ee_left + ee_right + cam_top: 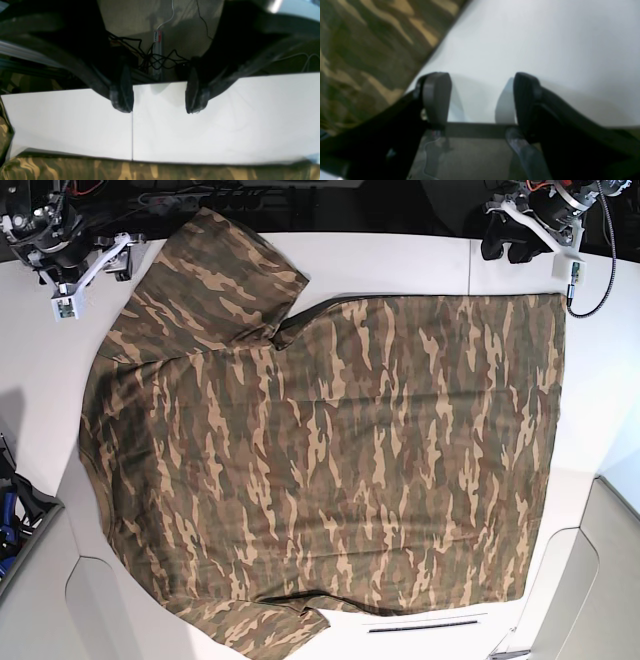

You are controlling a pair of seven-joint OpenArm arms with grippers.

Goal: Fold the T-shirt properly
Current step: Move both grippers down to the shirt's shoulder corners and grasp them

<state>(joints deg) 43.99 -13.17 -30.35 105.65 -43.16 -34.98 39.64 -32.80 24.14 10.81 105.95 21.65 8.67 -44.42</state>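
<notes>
Overhead view: the short-sleeved camouflage cloth T-shirt (330,460) in tan, brown and olive lies spread flat across the white counter (400,258), one sleeve at 11 o'clock, the other at 6 o'clock. The left claw (508,246) sits at 1 o'clock, just off the shirt's edge — fingers wide apart, gripping nothing. The right claw (118,265) rests at 10 o'clock beside the upper sleeve — likewise wide and empty, over bare counter.
</notes>
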